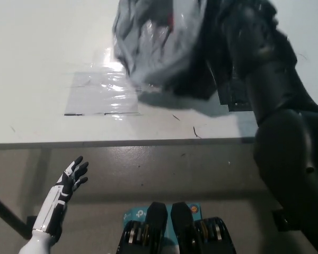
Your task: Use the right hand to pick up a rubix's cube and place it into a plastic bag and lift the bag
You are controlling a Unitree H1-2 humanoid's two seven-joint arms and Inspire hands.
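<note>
The grey plastic bag [159, 45] hangs blurred above the white table [37, 63], clear of the surface, with its shadow on the table beneath it. My black right arm rises along the picture's right side, and its hand [222, 13] at the top edge is shut on the bag's right rim. The Rubik's cube does not show; the bag's folds hide whatever is inside. My white left hand [69, 182] rests open at the lower left, below the table's front edge.
A shiny clear taped patch [98, 98] lies on the table where the bag stood. The table's front edge [122, 143] runs across the middle of the picture, with grey floor below it.
</note>
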